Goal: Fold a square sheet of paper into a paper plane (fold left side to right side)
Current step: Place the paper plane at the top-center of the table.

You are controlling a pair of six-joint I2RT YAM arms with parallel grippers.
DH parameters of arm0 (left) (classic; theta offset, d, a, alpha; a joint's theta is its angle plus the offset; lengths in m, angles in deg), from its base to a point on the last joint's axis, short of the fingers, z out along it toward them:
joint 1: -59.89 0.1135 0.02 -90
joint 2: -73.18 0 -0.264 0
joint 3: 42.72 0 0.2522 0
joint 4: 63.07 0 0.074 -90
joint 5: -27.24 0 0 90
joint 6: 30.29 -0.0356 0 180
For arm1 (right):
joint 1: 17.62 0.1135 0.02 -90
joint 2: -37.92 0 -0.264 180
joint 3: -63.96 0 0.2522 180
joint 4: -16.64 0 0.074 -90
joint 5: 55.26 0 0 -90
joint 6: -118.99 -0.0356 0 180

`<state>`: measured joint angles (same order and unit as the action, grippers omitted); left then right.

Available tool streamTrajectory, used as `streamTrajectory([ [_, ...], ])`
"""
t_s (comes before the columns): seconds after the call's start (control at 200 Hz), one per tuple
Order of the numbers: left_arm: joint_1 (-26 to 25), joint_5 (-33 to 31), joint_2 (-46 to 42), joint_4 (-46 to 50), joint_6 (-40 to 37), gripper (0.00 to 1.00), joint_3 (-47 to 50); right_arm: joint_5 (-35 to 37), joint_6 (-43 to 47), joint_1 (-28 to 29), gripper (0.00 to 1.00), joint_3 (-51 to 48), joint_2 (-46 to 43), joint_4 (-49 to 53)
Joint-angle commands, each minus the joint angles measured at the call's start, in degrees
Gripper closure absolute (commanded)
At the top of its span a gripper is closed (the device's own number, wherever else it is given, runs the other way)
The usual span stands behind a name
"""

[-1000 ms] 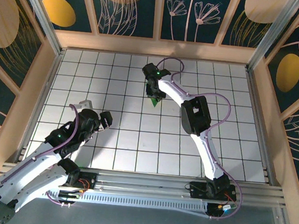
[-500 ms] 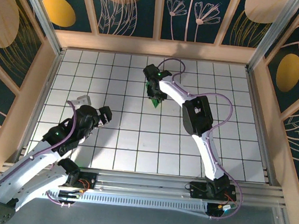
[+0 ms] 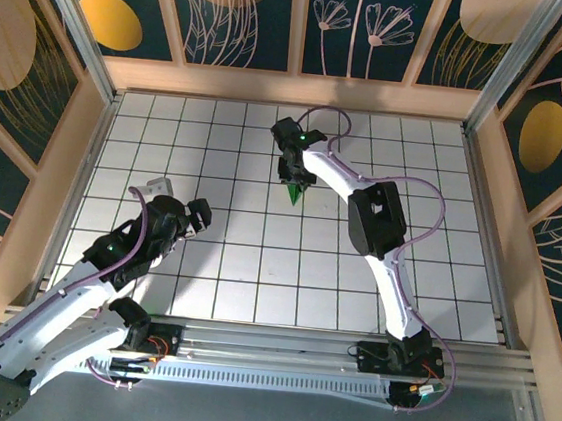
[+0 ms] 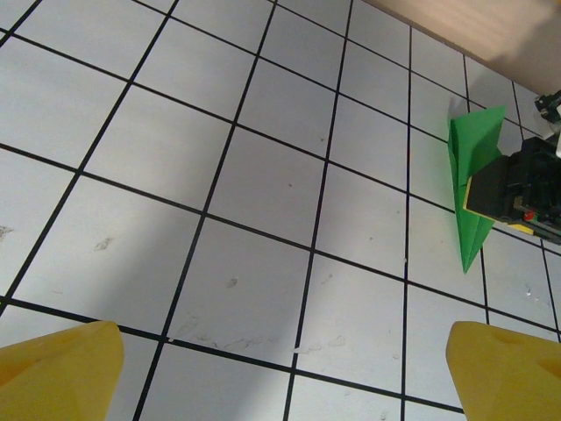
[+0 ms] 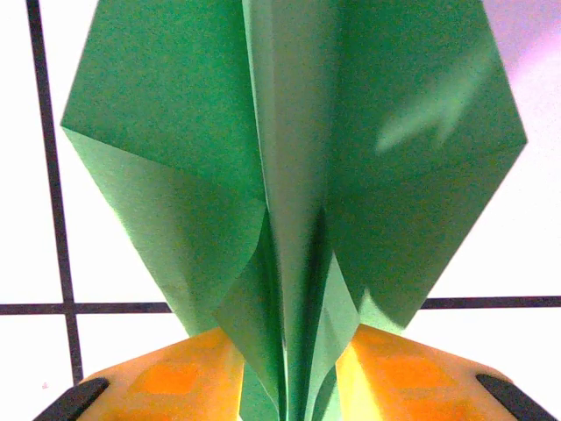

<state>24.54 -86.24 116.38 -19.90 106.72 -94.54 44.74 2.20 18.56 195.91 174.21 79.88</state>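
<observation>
The green paper plane (image 3: 292, 192) is a slim folded dart whose point sticks out toward the near side from under my right gripper (image 3: 293, 179). In the right wrist view the plane (image 5: 289, 193) spreads its two wings above the orange fingers (image 5: 166, 381), which stand part open around its central keel. From the left wrist view the plane (image 4: 473, 189) lies far right, partly covered by the right gripper's dark body. My left gripper (image 3: 198, 220) hovers open over bare tiles at the left, its yellow fingertips (image 4: 57, 373) wide apart with nothing between them.
White grid tiles (image 3: 255, 268) cover the table, walled by wooden panels (image 3: 294, 89) at the back and sides. An aluminium rail (image 3: 277, 346) runs along the near edge. The right arm (image 3: 375, 220) stretches diagonally over the centre-right tiles.
The right gripper at the plane has risen slightly. The left gripper has risen a little and then held about still.
</observation>
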Motion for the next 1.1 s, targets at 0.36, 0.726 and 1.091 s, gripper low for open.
streamTrajectory([
  [0.36,0.4,-2.5,1.6,-2.9,-0.6,0.01,-2.3,3.4,2.3,2.2,0.51,-4.5,-13.2,3.8],
  [0.726,3.2,-9.7,8.4,-9.4,-7.9,0.01,-6.3,2.2,4.6,-0.6,0.33,-36.8,-45.4,-12.2],
  [1.091,22.6,-2.6,13.1,-22.1,-12.5,0.01,-0.7,-2.3,9.2,-20.0,0.09,-71.2,-77.0,-32.5],
])
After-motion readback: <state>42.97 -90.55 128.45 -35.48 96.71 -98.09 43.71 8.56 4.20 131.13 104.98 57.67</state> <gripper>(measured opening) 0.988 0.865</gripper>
